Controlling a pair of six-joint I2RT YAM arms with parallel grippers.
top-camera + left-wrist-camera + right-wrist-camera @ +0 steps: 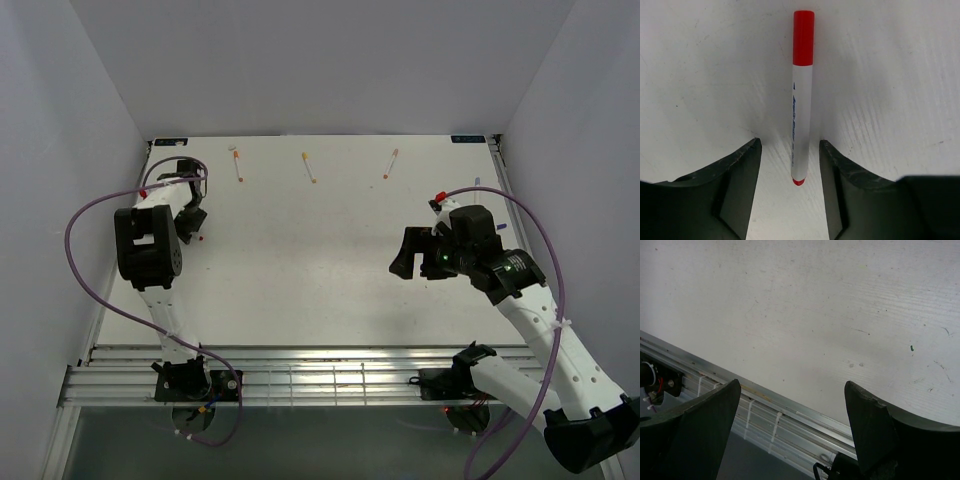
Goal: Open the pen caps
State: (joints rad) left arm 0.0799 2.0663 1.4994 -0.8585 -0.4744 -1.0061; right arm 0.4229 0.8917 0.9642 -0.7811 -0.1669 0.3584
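- At least five pens counted, one at far right, partly behind the right arm. Three lie in a row across the far tabletop (300,280): left pen (237,165), middle pen (309,167), right pen (390,164). Well apart from one another, each flat and coloured at the ends; too small there to tell cap from plug.
- Fourth, the red pen (801,115), flat on the tabletop at far left, under the left arm (150,250).
- One cap seen clearly: red cap (803,37), seated on the red pen's far end, away from the wrist camera. Small red plug (798,182) at the near end.
- Two arms, two grippers.
- Left arm: rises from its base at the near edge, folds at a high elbow, reaches to the far-left tabletop, wrist turned down.
- Left gripper (790,142): low over the red pen's plug end, fingers (740,180) partly spread, one on each side of the barrel. Strip of tabletop showing on both sides; no visible touch, and well short of the red cap.
- Right arm (530,300): comes in from the near right, forearm slanting toward the middle, held over the right side of the tabletop.
- Right gripper (792,385): faces left, spread wide, holding nothing; tabletop and the metal rail (765,407) of the near edge in its view.
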